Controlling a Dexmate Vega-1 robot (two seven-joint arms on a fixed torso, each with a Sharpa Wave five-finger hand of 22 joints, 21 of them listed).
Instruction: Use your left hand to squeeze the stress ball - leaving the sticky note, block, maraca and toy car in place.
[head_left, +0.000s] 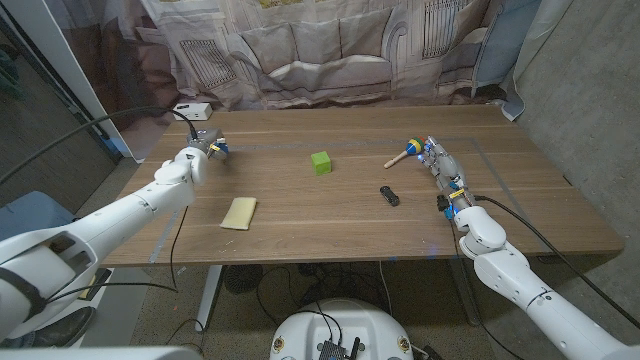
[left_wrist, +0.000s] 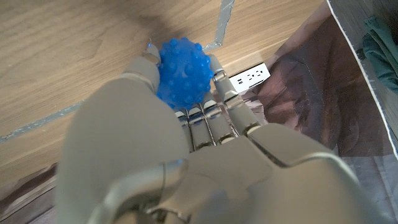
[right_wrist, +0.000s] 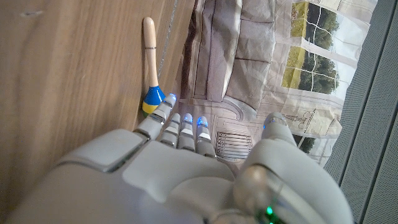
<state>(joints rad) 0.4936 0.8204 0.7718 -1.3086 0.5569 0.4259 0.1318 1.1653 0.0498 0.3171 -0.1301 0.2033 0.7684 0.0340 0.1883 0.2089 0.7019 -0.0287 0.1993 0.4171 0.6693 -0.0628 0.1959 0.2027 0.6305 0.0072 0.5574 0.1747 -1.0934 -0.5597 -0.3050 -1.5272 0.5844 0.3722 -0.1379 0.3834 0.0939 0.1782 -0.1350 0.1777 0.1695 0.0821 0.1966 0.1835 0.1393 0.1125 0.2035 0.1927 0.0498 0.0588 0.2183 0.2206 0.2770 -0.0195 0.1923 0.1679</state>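
A bumpy blue stress ball (left_wrist: 183, 71) sits in my left hand (left_wrist: 180, 118), whose fingers wrap it from both sides. In the head view that left hand (head_left: 205, 148) is at the far left of the table with the ball (head_left: 218, 149) just showing at its tip. A yellow sticky note (head_left: 239, 212) lies near the front left. A green block (head_left: 320, 162) stands mid-table. A small dark toy car (head_left: 389, 195) lies right of centre. The maraca (head_left: 404, 153), blue and yellow head with a wooden handle (right_wrist: 149, 46), lies just beside my right hand (head_left: 446, 177), whose fingers are stretched out and hold nothing.
A white power strip (head_left: 191, 109) sits at the table's far left corner, close behind my left hand; it shows too in the left wrist view (left_wrist: 252, 76). A patterned curtain (head_left: 330, 45) hangs behind the table.
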